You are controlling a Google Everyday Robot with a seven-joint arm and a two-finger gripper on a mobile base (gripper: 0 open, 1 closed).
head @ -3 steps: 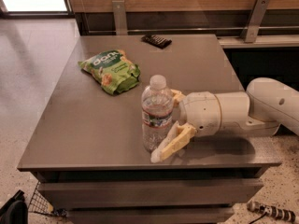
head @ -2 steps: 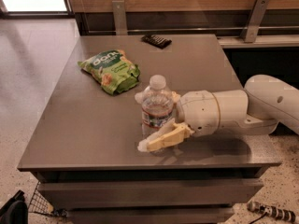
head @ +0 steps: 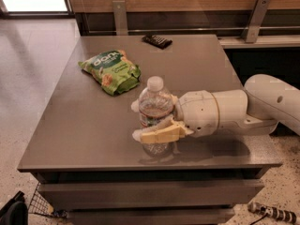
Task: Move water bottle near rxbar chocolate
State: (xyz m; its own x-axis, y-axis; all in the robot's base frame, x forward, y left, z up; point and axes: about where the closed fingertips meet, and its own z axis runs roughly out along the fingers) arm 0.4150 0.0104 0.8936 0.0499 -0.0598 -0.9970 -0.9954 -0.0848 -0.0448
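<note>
The water bottle stood upright near the front of the table, a little right of its middle, with its long axis vertical and its white cap on top. It was clear ribbed plastic with a white, red and blue label band around the middle. Its base touched the tabletop.

The gripper reached in from the right at the end of a smooth, rounded white arm. Its 2 fingers were clamped on the bottle: 1 pale yellowish finger lay across the front below the label, and the other showed at the far side.

The table had a flat, matte grey top with a faint sheen. The rxbar chocolate, a small flat dark rectangle, lay at the far edge, well apart from the bottle. A crinkly green snack bag lay between them, to the left, near the bottle.
</note>
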